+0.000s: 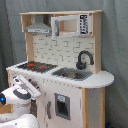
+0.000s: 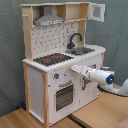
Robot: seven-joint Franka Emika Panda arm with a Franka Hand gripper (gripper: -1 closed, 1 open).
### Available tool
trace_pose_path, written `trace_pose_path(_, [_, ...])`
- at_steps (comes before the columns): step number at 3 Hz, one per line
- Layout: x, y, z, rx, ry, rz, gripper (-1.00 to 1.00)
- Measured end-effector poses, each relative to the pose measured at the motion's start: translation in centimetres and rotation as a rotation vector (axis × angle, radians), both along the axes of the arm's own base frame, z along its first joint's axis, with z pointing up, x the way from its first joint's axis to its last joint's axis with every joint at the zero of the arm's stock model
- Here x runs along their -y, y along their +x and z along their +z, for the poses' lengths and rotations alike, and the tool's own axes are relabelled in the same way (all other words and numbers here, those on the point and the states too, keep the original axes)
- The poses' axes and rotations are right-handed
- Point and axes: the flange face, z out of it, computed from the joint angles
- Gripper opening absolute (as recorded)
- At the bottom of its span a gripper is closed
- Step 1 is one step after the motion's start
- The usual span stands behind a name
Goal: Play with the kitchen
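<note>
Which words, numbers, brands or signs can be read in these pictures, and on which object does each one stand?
No text can be read in either exterior view.
The kitchen: no brand or label shows on its white panels.
Microwave panel on the upper shelf: dark marks in a column, too blurred to read.
Knobs above the oven door: no readable numbers.
Robot arm: a blue light, no lettering that shows.

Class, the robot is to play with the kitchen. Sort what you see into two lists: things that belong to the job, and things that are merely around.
Belongs to the job:
toy kitchen
its stovetop
faucet
sink
oven door
robot arm

Merely around:
wooden table
grey curtain
</note>
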Motion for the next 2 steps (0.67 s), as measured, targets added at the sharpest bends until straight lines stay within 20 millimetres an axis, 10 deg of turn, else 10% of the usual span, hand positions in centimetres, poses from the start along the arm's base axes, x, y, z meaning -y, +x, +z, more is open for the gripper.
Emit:
trace_pose_path(1, [-0.02,0.00,-0.03,-0.001,0.002,0.000,-1.00])
trace_pose_path(2, [-0.22,-0.03,-0.18,0.006,-0.158,0.008,-1.00])
